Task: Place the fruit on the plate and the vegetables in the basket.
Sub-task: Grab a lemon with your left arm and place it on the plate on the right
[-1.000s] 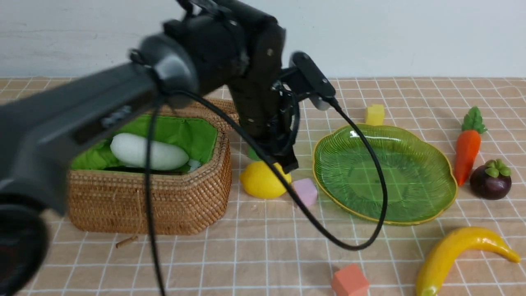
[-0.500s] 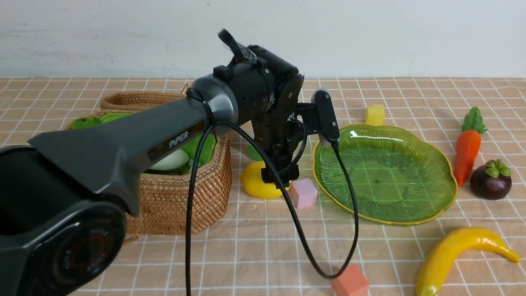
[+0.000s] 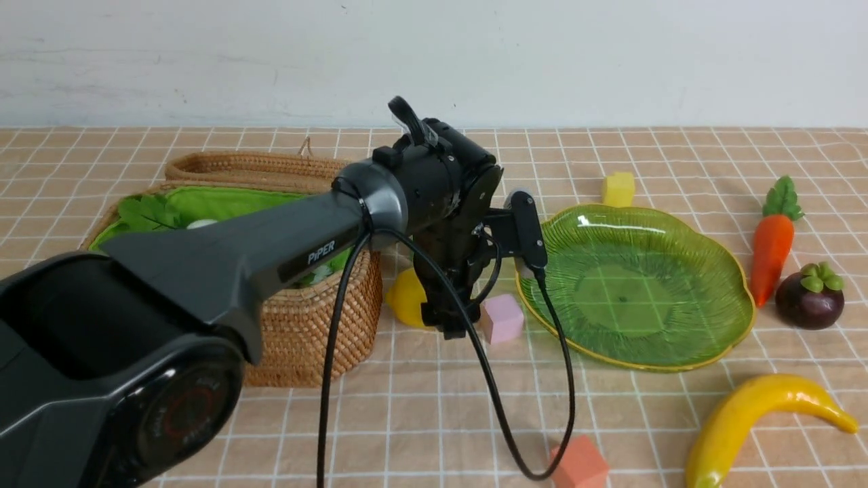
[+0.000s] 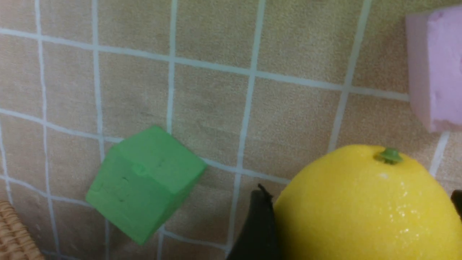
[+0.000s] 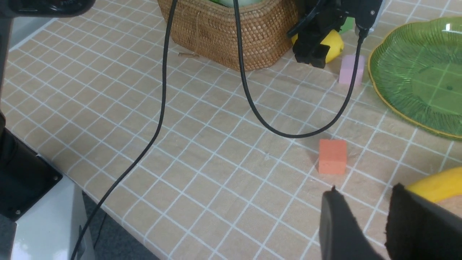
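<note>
The yellow lemon [image 3: 405, 298] rests on the checked cloth between the wicker basket [image 3: 305, 325] and the green glass plate [image 3: 678, 366]. My left gripper [image 3: 447, 318] has come down over it. In the left wrist view the lemon [image 4: 361, 202] fills the gap of the left gripper [image 4: 359, 195], with a black finger [image 4: 260, 224] at each side. A white radish [image 3: 200, 222] lies in the basket. The carrot [image 3: 770, 254], mangosteen [image 3: 810, 298] and banana [image 3: 753, 413] lie right of the empty plate. My right gripper [image 5: 364, 189] hangs open and empty beside the banana [image 5: 433, 187].
A pink cube [image 3: 502, 318] sits right next to the lemon, and a green cube [image 4: 144, 180] lies just behind it. There is a yellow cube [image 3: 618, 188] behind the plate and an orange cube [image 3: 578, 466] near the front. The basket lid [image 3: 251, 166] leans behind the basket. The left arm's cable loops over the cloth.
My left arm has swung down and lowered its gripper over the lemon. Its jaws spread wide around the fruit, which shifted slightly left. The right gripper has not moved.
</note>
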`<state>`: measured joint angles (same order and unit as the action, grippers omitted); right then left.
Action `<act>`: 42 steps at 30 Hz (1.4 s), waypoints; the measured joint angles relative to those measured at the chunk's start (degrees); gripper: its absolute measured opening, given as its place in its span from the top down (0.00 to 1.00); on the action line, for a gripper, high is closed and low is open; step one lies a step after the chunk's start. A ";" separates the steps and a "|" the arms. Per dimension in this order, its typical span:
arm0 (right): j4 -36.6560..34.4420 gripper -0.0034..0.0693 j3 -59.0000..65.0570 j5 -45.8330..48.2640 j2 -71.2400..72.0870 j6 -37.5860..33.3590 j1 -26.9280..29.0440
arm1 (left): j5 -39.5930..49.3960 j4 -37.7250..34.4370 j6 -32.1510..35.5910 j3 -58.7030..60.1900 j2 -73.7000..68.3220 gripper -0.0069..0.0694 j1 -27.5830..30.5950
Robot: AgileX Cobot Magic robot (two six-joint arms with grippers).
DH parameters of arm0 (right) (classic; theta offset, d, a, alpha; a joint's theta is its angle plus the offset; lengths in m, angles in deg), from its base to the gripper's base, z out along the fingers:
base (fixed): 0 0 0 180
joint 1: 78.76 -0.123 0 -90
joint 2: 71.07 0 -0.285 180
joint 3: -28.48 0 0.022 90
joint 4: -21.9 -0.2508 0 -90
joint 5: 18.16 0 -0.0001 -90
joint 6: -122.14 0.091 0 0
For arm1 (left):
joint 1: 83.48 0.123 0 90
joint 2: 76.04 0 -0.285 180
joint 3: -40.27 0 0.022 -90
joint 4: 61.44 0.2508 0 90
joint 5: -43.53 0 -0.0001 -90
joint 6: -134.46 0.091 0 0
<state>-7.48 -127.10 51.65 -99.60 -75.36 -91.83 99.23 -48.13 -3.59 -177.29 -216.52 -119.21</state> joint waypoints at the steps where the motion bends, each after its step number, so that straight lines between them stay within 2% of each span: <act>1: 0.00 0.64 0.00 0.00 0.00 -0.51 0.00 | 0.13 0.00 -0.05 0.00 0.00 0.17 0.00; 9: 2.05 0.64 0.00 -0.29 0.00 -0.72 0.00 | -0.46 -1.65 -5.45 0.06 1.78 0.17 -0.06; 13: 6.03 0.64 0.00 -1.75 0.00 2.68 0.00 | 0.45 -5.75 -9.03 -0.25 6.13 0.17 -0.93; 16: 8.44 0.63 0.00 -3.45 0.00 4.90 0.00 | -0.53 -12.32 -12.62 -1.69 9.45 0.17 -2.48; 18: 9.26 0.63 0.00 -5.19 0.00 5.45 0.00 | -4.94 -18.85 -13.13 -2.77 10.58 0.17 -3.72; 20: 9.63 0.63 0.00 -6.47 0.00 5.87 0.00 | -13.02 -27.12 -12.76 -2.95 9.50 0.17 -4.82; 21: 9.69 0.63 0.00 -6.48 -0.04 5.88 0.00 | -13.73 -27.78 -12.76 -2.95 9.50 0.17 -4.89; 24: 10.25 0.63 0.00 -7.04 -0.43 7.91 0.00 | -24.35 -36.59 -9.91 -2.95 5.13 0.17 -5.56; 27: 11.91 0.63 0.00 -6.99 -1.20 11.01 0.00 | -31.06 -40.99 -6.30 -2.95 0.37 0.16 -5.72; 30: 15.42 0.63 0.00 -6.93 -1.66 15.96 0.00 | -33.18 -41.83 -4.92 -2.76 -2.31 0.08 -5.84; 33: 20.52 0.63 0.00 -6.39 -2.35 23.82 0.00 | -31.62 -41.89 -4.91 -2.76 -2.56 0.03 -5.90; 37: 25.97 0.62 0.00 -3.42 -4.53 31.13 0.00 | -26.01 -41.83 -4.91 -2.76 -0.21 0.05 -5.95; 41: 29.37 0.60 0.00 0.33 -9.69 33.69 0.00 | -13.24 -40.32 -8.08 -2.76 6.38 0.17 -5.95; 42: 29.37 0.58 0.00 0.68 -11.38 33.97 0.00 | -9.03 -38.95 -11.14 -2.76 8.94 0.24 -5.95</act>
<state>21.90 -127.10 52.33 -110.97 -41.39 -91.83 90.20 -87.07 -14.73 -180.05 -207.58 -125.16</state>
